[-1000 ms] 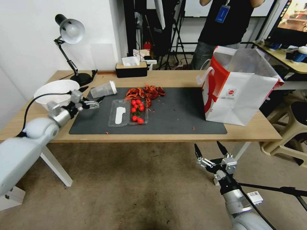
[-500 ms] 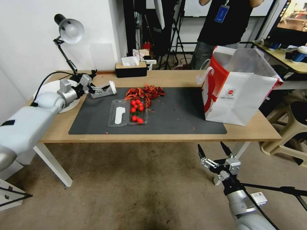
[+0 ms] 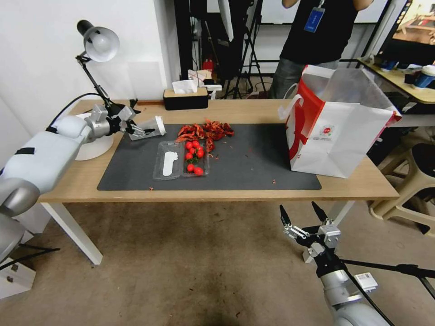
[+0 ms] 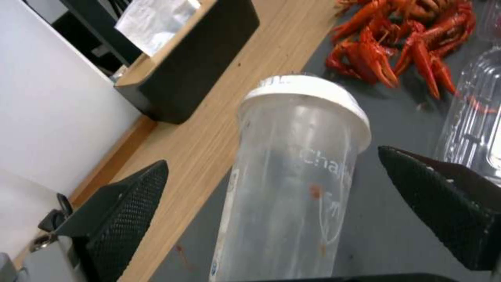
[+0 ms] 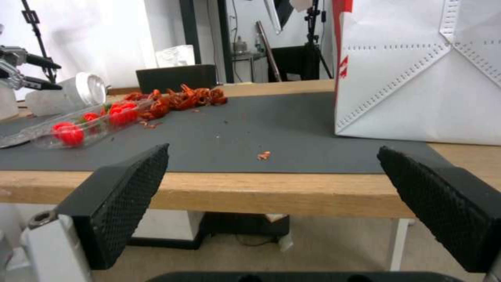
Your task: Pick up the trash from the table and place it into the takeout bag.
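Desk lamp [image 3: 97,43], tissue box [image 3: 186,97], crayfish shells [image 3: 205,130]

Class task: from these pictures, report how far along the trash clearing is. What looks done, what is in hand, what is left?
Done: cannot tell; the bag's inside is hidden. In hand: the left hand is open around the lying clear cup, not gripping it. Left: grasp it and carry it to the bag. The right hand hangs open below the table edge.

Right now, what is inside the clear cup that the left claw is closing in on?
The clear cup lies on its side between the open left claw fingers; through the wall only a few reddish specks show. Its white lid hides the mouth.
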{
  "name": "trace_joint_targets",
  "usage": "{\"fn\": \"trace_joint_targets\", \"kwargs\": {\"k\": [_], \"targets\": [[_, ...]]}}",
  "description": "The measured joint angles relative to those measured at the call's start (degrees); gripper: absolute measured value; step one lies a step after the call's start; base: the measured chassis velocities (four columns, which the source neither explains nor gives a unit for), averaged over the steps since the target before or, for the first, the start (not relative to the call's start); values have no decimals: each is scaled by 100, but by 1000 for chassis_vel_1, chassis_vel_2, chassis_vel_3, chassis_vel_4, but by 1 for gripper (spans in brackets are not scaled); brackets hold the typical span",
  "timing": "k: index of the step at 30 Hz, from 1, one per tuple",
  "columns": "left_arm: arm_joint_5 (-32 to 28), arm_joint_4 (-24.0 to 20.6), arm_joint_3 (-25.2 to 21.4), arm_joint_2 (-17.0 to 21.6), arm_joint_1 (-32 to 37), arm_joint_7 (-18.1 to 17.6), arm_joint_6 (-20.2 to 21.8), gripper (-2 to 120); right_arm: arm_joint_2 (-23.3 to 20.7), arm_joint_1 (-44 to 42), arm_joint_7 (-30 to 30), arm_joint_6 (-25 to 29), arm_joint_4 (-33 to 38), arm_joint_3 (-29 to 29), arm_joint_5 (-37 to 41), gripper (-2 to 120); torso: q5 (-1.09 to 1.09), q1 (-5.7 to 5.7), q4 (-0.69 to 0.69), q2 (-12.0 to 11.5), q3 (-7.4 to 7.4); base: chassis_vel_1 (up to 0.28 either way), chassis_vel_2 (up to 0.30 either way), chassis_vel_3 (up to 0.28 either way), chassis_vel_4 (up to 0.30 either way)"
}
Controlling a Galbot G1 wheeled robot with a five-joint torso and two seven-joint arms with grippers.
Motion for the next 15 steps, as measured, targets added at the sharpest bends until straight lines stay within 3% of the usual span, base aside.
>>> {"fn": "trace_joint_targets", "kwargs": {"k": [6,8,15], "targets": [[324,521,250,-214,-364,249,79,100,8,9,-4,9,-11,-33,0,100,-2,0,-3,0,0,0,0,0,0],[768,1010,259,-402,-582,469,93,100,17,0,-4,14,1,-39,-3,100,-2,0,-1,0,0,0,0,0,0],[1272,1549,331,-635,-872,757,118,100,8,-43,-13,48,1,-11,11,100,-2,0,0,0,0,0,0,0,0]]}}
